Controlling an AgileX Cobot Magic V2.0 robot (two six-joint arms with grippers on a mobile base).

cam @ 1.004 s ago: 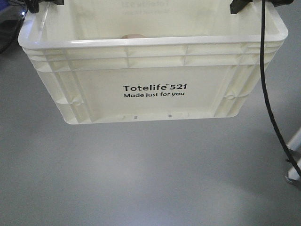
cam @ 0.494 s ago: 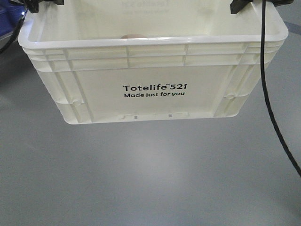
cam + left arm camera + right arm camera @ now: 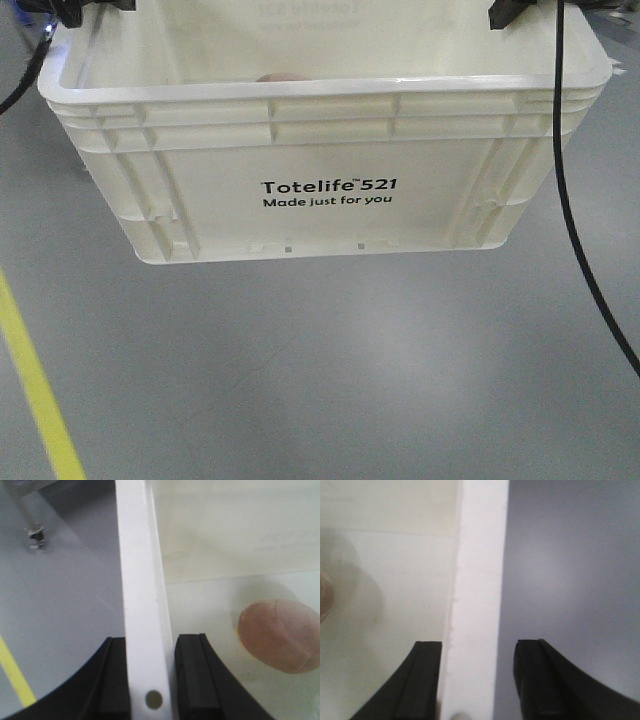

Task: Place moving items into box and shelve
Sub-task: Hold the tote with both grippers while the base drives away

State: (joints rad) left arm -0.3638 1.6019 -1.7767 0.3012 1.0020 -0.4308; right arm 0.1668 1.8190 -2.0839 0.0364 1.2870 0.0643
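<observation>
The box (image 3: 325, 195), white and ribbed with black print, hangs level above the grey floor (image 3: 330, 380), with open room under it and on both sides. On its bottom lies one pinkish-brown bun (image 3: 280, 635) with a yellow strip at its edge, apart from the walls. From the front only its top shows over the near rim.

The left gripper (image 3: 149, 650) is closed on the left rim, with a black finger (image 3: 192, 675) pressed to each face. The right gripper (image 3: 479, 652) straddles the right rim. Its inner finger (image 3: 427, 680) touches the rim, but a sliver of floor shows between the rim and the outer finger, so I cannot tell whether it clamps.

A black cable (image 3: 565, 200) hangs in front of the box's right end. A yellow line (image 3: 40, 400) crosses the floor at lower left. A blurred metal leg (image 3: 35, 532) with a caster wheel stands beyond the left rim. In the front view both grippers are cut off by the top edge. A brownish smear at the left edge of the right wrist view is too cut off to name.
</observation>
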